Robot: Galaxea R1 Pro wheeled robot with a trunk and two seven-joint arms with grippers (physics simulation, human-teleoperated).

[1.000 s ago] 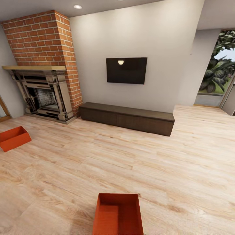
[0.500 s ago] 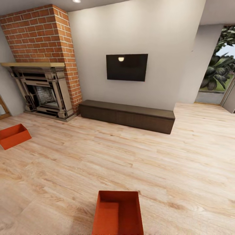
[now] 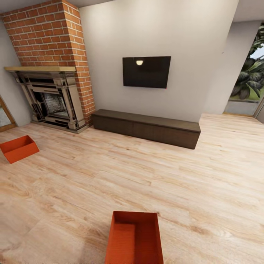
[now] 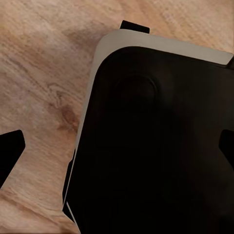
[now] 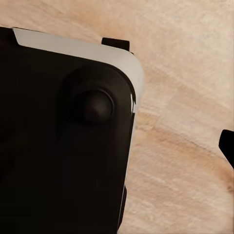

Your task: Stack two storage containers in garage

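Two red-orange open-top storage containers sit on the light wood-plank floor of the living room. One container (image 3: 134, 238) lies right in front of me at the lower edge of the head view, empty inside. The other container (image 3: 19, 148) rests far to the left, near the fireplace. My left gripper (image 4: 118, 148) hangs over my dark base, open, with one fingertip (image 4: 9, 151) at each side of the picture and nothing between them. My right gripper (image 5: 117, 146) is likewise open and empty, with one fingertip (image 5: 227, 146) showing against the planks.
A brick fireplace (image 3: 51, 95) fills the far left corner. A long dark low cabinet (image 3: 146, 128) stands against the white wall under a black TV (image 3: 146, 71). A glazed opening (image 3: 249, 88) with plants lies far right. Bare planks stretch between the containers.
The whole head view has shifted: the wall, TV and cabinet sit slightly further right and higher, and more of the near container shows. The camera moved; the containers stay where they were.
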